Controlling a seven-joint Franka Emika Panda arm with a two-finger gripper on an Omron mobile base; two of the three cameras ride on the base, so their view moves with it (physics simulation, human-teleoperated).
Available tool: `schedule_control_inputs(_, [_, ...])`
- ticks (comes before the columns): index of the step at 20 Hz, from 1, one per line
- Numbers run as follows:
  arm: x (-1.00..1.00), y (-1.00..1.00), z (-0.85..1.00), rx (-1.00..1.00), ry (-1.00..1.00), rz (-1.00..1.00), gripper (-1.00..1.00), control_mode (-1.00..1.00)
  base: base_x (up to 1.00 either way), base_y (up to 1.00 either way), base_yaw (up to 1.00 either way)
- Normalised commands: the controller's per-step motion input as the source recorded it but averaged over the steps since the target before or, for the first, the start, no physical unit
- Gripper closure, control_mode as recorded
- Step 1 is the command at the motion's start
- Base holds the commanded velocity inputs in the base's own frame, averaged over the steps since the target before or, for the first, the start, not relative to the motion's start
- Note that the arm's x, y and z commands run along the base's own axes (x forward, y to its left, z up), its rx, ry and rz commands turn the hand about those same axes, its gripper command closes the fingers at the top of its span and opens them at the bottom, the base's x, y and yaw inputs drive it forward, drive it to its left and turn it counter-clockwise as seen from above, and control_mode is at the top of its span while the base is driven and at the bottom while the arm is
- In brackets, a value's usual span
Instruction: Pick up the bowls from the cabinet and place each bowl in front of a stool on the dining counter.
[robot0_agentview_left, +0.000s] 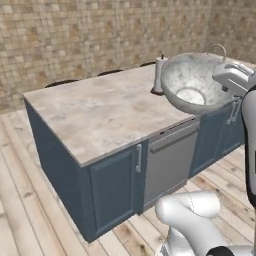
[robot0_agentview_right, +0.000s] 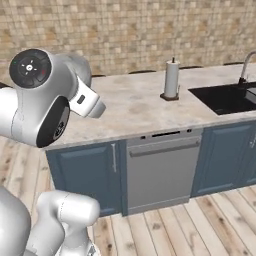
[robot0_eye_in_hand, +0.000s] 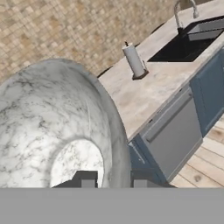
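Observation:
My gripper (robot0_eye_in_hand: 114, 180) is shut on the rim of a deep grey-white marbled bowl (robot0_eye_in_hand: 57, 131), with one fingertip inside the wall and one outside. From the left base view the bowl (robot0_agentview_left: 192, 82) hangs tilted in the air at the near edge of the dining counter (robot0_agentview_left: 100, 115), its opening facing the camera, and the gripper (robot0_agentview_left: 223, 86) grips its right rim. Dark backrests of stools (robot0_agentview_left: 62, 82) peek over the counter's far edge. The cabinet is in view.
A paper towel holder (robot0_agentview_right: 171, 79) stands upright on the dining counter (robot0_agentview_right: 125, 107) left of the black sink (robot0_agentview_right: 225, 97) and its faucet (robot0_agentview_right: 245, 65). A grey dishwasher front (robot0_agentview_right: 160, 170) sits between blue-grey doors. A tiled wall runs behind; the floor is wood planks.

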Motion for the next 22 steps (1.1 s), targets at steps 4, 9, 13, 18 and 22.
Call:
schedule_control_inputs(4, [0.00, 0.00, 0.00, 0.00, 0.00, 0.00, 1.00, 1.00, 0.00, 1.00, 0.20])
schedule_control_inputs(9, [0.00, 0.00, 0.00, 0.00, 0.00, 0.00, 1.00, 1.00, 0.00, 1.00, 0.21])
schedule_control_inputs(13, [0.00, 0.00, 0.00, 0.00, 0.00, 0.00, 1.00, 1.00, 0.25, 1.00, 0.11])
schedule_control_inputs(18, [0.00, 0.00, 0.00, 0.00, 0.00, 0.00, 1.00, 1.00, 0.79, 0.69, -0.02])
schedule_control_inputs(22, [0.00, 0.00, 0.00, 0.00, 0.00, 0.00, 1.00, 1.00, 1.00, 0.38, -0.17])
